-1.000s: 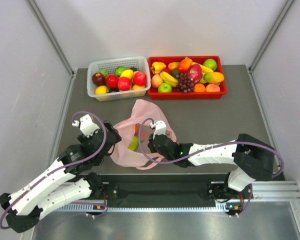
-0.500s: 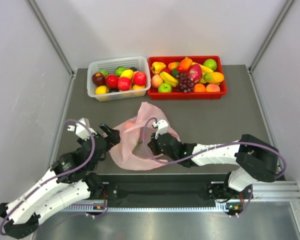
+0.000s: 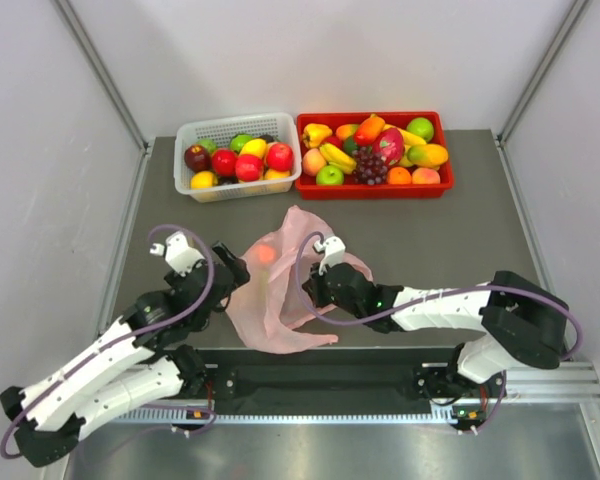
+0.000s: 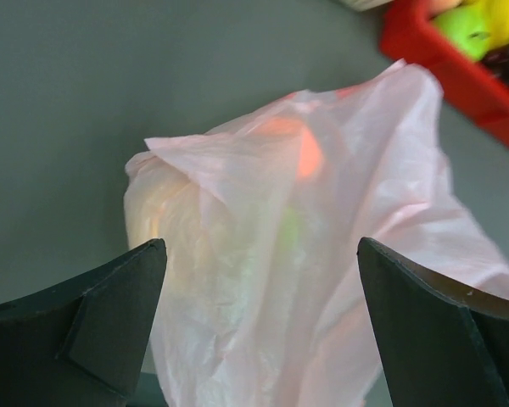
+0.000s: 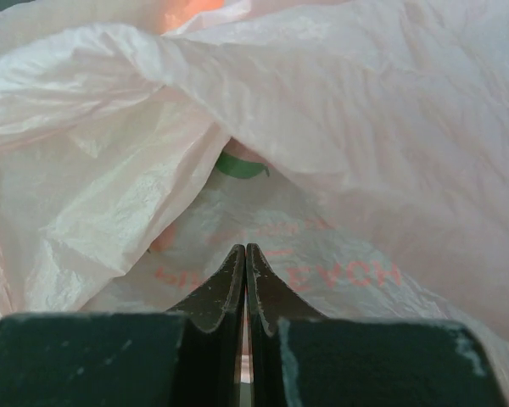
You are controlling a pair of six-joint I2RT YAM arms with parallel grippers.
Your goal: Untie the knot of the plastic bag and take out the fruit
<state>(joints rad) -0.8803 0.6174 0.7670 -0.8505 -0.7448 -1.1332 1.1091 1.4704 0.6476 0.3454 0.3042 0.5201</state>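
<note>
The thin translucent pink plastic bag stands crumpled near the front edge of the grey worktop, about midway along it, between the two grippers; through its film glows the fruit, an orange-red piece high up in the bag, and the left wrist view also shows a fainter green one lower down. The left gripper sits just beside the bag's left flank, its dark jaws spread wide with nothing between them. The right gripper is at the bag's right side, fingers pressed together among the folds; whether any film is pinched between them I cannot tell. Along the back edge stand a white perforated plastic basket and, just beside it on the right, a red rectangular plastic tray, both filled with mixed toy fruit.
</note>
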